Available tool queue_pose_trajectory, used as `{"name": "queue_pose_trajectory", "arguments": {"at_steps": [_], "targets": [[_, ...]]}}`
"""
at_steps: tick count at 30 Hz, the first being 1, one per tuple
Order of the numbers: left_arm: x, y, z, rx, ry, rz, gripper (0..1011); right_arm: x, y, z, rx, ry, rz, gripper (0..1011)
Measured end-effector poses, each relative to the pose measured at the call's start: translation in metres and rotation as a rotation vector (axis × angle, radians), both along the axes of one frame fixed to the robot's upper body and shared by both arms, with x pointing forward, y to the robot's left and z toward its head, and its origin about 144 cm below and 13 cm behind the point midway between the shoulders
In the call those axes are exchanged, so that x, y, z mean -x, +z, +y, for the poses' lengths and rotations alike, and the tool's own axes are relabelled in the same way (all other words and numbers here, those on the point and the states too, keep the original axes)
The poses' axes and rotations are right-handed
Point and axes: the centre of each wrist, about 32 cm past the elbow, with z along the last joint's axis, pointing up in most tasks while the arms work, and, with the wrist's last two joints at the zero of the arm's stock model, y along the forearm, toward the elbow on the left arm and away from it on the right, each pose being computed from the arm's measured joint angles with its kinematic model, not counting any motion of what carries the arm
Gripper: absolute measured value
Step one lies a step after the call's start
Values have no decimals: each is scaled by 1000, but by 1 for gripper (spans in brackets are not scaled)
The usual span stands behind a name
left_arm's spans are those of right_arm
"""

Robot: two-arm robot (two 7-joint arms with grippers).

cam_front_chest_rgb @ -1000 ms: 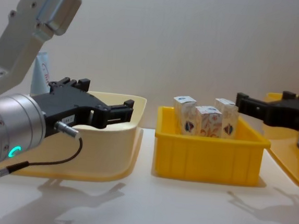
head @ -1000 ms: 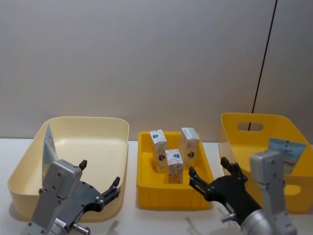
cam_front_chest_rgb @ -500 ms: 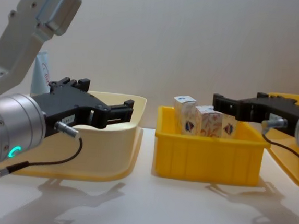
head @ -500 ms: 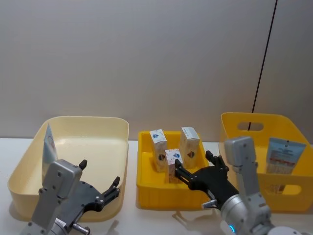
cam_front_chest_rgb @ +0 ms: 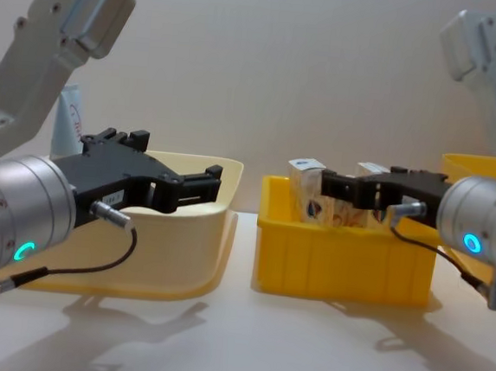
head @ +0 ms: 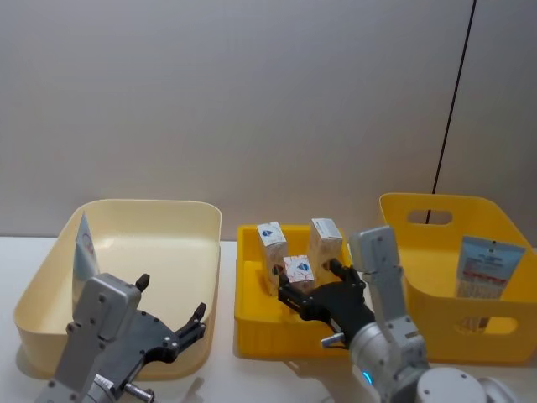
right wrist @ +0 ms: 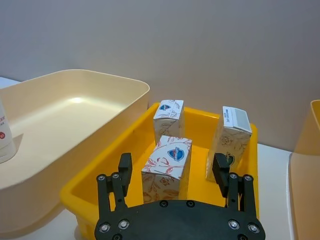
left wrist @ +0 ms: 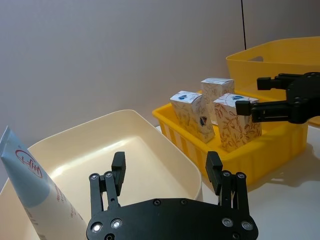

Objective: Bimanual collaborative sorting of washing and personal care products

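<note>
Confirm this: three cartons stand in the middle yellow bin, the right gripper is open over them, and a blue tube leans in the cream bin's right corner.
Wrong on one point: the tube leans at the left side of the cream bin, as the head view shows. The rest holds: three cartons stand in the middle yellow bin, with the right gripper open over them.

Left gripper [left wrist: 166, 170]: open over cream bin [left wrist: 150, 165]
Tube [left wrist: 37, 192]: leaning inside it
Cartons [left wrist: 220, 112]: three, yellow tray [left wrist: 280, 145]
</note>
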Motion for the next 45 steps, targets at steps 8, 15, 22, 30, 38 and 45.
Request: {"name": "queue_pose_trajectory", "arguments": {"at_steps": [8, 15, 22, 30, 38, 45], "targets": [[0, 0, 0, 0, 0, 0, 1000, -10, -2, 8, 16, 4, 16, 1001], [0, 0, 0, 0, 0, 0, 1000, -15, -4, 14, 28, -1, 30, 1001], [0, 0, 0, 0, 0, 0, 1000, -18, -5, 18, 35, -4, 37, 917], [0, 0, 0, 0, 0, 0, 1000, -19, -5, 20, 40, -7, 42, 705], [0, 0, 0, 0, 0, 0, 1000, -20, -6, 21, 42, -8, 45, 457], [0, 0, 0, 0, 0, 0, 1000, -20, -5, 20, 40, -10, 28, 446]]}}
